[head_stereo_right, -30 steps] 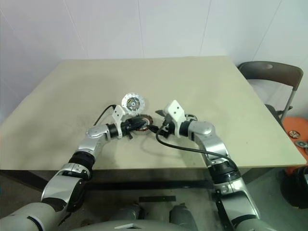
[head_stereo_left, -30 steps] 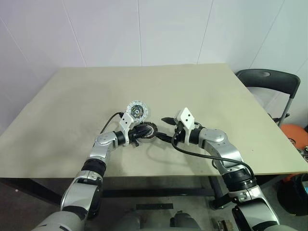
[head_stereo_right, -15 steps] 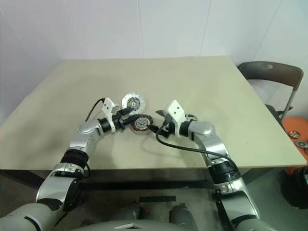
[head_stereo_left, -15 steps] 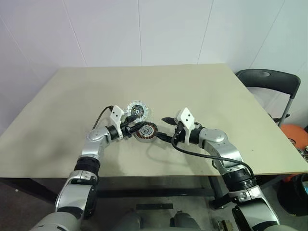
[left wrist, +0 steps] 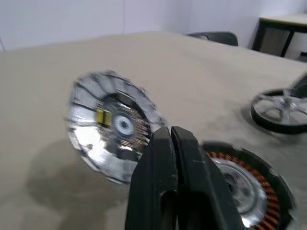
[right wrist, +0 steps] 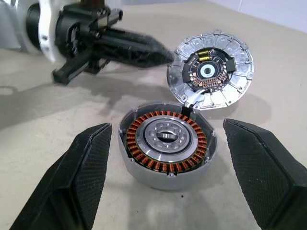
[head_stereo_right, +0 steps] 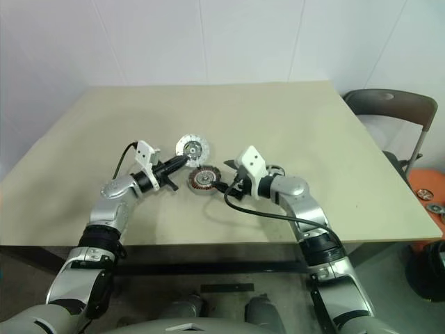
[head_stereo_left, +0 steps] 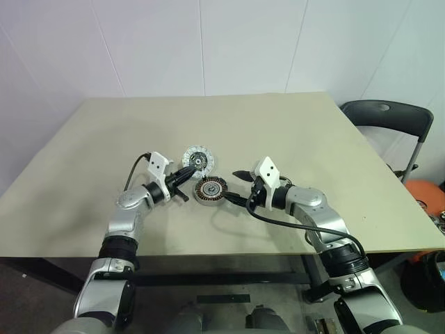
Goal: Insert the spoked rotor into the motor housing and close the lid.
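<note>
The housing stands on the table with windings bare and no rotor in it. The lid stands tilted open just behind it, seemingly hinged to its rim. The rotor lies on the table beside the housing. So insertion and closing both appear undone. The right gripper hovers just right of the housing, jaws wide, gripping nothing. The left gripper, a second ago over the housing with fingers parted, has drawn back leftward and shut empty, tip near the lid.

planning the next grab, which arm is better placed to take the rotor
Right, probably: right gripper is open by the housing, rotor nearer it; left gripper is shut at the lid.
</note>
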Tool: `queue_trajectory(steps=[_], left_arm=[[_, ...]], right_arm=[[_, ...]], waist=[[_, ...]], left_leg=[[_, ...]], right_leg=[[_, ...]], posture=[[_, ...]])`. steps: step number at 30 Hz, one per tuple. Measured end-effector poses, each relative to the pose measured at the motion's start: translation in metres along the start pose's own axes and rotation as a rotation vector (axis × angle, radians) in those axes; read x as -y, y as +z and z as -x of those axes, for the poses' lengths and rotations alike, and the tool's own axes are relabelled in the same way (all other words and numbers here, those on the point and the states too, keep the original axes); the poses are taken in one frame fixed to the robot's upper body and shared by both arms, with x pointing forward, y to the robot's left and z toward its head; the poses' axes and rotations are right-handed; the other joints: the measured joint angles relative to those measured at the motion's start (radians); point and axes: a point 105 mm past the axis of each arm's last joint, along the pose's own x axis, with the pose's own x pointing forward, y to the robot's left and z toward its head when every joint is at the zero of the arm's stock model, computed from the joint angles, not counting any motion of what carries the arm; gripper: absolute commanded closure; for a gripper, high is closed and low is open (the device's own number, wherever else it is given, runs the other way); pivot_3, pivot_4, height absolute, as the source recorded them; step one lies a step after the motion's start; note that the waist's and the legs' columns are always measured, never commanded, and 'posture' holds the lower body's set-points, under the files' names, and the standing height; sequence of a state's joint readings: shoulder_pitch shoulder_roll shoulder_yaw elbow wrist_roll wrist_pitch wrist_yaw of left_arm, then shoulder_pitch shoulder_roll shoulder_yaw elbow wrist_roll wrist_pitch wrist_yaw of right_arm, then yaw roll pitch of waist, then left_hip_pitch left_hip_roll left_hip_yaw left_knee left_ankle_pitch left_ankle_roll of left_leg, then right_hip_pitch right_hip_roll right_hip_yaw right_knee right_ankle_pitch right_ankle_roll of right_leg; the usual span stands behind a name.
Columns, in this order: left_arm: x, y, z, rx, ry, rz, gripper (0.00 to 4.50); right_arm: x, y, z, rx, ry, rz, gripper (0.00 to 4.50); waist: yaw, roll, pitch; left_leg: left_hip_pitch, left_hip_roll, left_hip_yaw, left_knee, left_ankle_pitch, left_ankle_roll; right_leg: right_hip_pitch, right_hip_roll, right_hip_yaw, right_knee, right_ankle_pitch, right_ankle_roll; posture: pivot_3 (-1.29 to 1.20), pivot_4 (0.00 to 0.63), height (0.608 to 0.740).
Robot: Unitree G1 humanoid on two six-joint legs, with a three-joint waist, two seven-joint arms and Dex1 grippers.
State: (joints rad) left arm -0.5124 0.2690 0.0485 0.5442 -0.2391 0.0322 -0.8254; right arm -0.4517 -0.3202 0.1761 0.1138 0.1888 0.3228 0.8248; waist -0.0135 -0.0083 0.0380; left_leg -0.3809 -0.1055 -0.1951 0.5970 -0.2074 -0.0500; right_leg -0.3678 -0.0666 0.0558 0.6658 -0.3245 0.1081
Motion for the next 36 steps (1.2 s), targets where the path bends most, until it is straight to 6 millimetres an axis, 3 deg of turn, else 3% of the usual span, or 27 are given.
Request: queue_trajectory(steps=[7, 11, 36], left_arm=[[0.021, -0.016, -0.013, -0.060, -0.062, 0.001, 4.48], [0.023, -0.033, -0.016, -0.117, -0.050, 0.009, 4.48], [0.034, -0.035, -0.020, -0.148, -0.117, 0.002, 4.48]], right_arm=[[-0.002, 0.000, -0.003, 0.005, 0.003, -0.005, 0.60], [-0.002, 0.000, -0.004, 0.008, 0.000, -0.009, 0.60], [-0.004, -0.002, -0.008, 0.009, -0.019, -0.013, 0.60]], waist=[[0.000, 0.000, 0.000], [-0.003, 0.000, 0.000], [0.001, 0.000, 0.000]], left_leg=[[0.000, 0.000, 0.000, 0.000, 0.000, 0.000], [0.000, 0.000, 0.000, 0.000, 0.000, 0.000], [0.006, 0.000, 0.000, 0.000, 0.000, 0.000]], right_leg=[[0.000, 0.000, 0.000, 0.000, 0.000, 0.000], [0.000, 0.000, 0.000, 0.000, 0.000, 0.000], [0.006, 0.000, 0.000, 0.000, 0.000, 0.000]], posture=[[0.00, 0.000, 0.740], [0.00, 0.000, 0.740], [0.00, 0.000, 0.740]])
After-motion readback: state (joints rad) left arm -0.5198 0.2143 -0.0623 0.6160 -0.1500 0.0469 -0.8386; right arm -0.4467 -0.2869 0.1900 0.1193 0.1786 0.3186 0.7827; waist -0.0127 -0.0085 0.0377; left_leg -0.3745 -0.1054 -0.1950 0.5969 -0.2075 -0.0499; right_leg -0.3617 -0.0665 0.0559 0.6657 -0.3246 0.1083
